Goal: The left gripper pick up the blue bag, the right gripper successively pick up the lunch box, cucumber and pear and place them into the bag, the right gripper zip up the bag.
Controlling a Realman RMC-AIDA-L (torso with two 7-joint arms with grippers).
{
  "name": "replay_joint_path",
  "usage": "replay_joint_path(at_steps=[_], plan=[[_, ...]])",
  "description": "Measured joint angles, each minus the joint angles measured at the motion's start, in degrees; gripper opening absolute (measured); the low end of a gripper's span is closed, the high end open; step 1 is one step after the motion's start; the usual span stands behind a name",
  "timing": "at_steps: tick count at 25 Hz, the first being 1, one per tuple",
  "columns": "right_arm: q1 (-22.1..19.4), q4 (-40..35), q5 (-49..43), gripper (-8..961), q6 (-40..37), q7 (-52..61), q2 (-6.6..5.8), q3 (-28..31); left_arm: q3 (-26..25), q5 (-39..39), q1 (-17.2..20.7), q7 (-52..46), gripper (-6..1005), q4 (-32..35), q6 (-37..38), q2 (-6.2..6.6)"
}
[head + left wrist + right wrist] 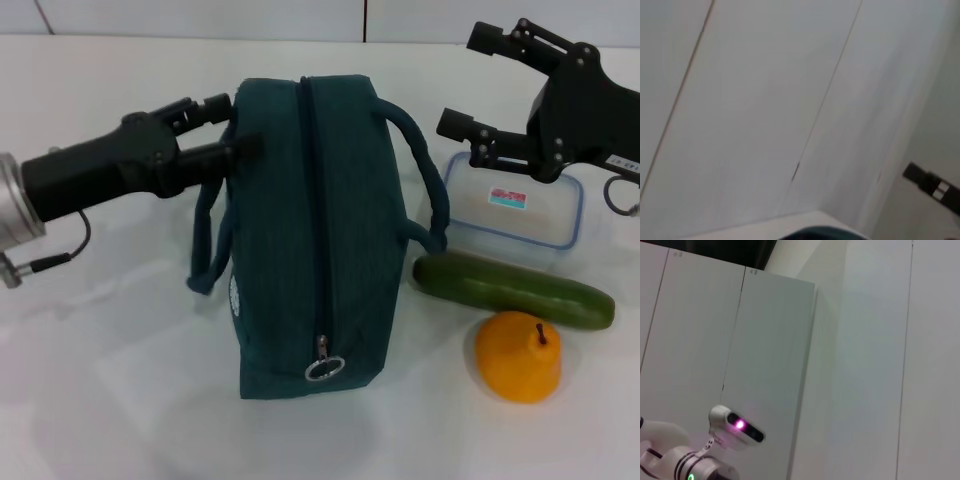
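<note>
Two claws show in the head view. The left claw [228,130] reaches in level from the left and meets the upper left side of the blue bag [300,235], its two fingers spread wide apart, one above the other, their tips at the fabric just above the near handle [205,250]; whether it truly grips is hard to tell. The bag stands on the white desk [120,400] with its zipper [312,220] running along the top, closed, and the metal ring pull [324,367] hanging at the near end. Its far handle [425,175] arches toward the lunch box [515,210], which lies flat on the desk to the right of the bag. The right claw [478,85] hovers above the far left corner of the box, fingers wide apart and holding nothing. In front of the box lies the cucumber [512,290], one end near the bag, and the pear [518,357] stands just in front of it, stem up.

The left wrist view gives pale wall panels, a sliver of the bag [815,234] and a black part with white marks [935,187].

The right wrist view gives a pale cabinet [765,365] and a white device with a pink light [737,427]
</note>
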Motion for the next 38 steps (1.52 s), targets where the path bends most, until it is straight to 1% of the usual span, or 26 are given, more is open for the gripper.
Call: replay_joint_path(at_steps=[3, 5, 8, 10, 15, 18, 20, 24, 32, 36, 38], plan=[[0.1, -0.1, 0.0, 813, 0.3, 0.0, 0.0, 0.0, -1.3, 3.3, 0.0, -1.9, 820, 2.2, -0.1, -0.96], [0.2, -0.1, 0.0, 811, 0.3, 0.0, 0.0, 0.1, -1.4, 4.0, 0.4, -2.9, 812, 3.5, -0.1, -1.32], [0.2, -0.1, 0.0, 809, 0.4, 0.0, 0.0, 0.8, -1.5, 4.0, 1.1, -5.2, 801, 5.7, 0.1, -1.4], [0.1, -0.1, 0.0, 808, 0.4, 0.0, 0.01, 1.3, -1.5, 4.7, 1.9, -7.8, 794, 8.5, 0.0, -1.71], [0.0, -0.1, 0.0, 805, 0.4, 0.0, 0.06, 1.6, -1.5, 8.8, 3.3, -12.3, 775, 14.2, -0.6, -3.48], [0.0, -0.1, 0.0, 803, 0.4, 0.0, 0.18, 1.6, -1.5, 10.8, 3.5, -13.5, 764, 15.8, -2.0, -4.32], [0.0, -0.1, 0.0, 801, 0.4, 0.0, 0.27, 1.6, -1.5, 11.7, 3.5, -13.7, 757, 16.1, -3.0, -4.61], [-0.1, 0.0, 0.0, 799, 0.5, 0.0, 0.35, 1.6, -1.6, 11.9, 3.2, -13.5, 742, 15.8, -4.2, -4.64], [-0.7, 0.0, 0.0, 793, 0.6, -0.1, 0.44, 1.6, -2.1, 11.8, 3.0, -11.4, 712, 14.4, -4.0, -4.51], [-1.0, 0.1, 0.0, 791, 0.5, 0.0, 0.44, 1.6, -2.0, 11.8, 2.9, -10.4, 697, 14.2, -4.0, -4.75], [-1.4, 0.1, 0.0, 789, 0.5, 0.0, 0.44, 1.6, -1.9, 11.8, 2.9, -10.3, 620, 13.8, -3.9, -4.78]])
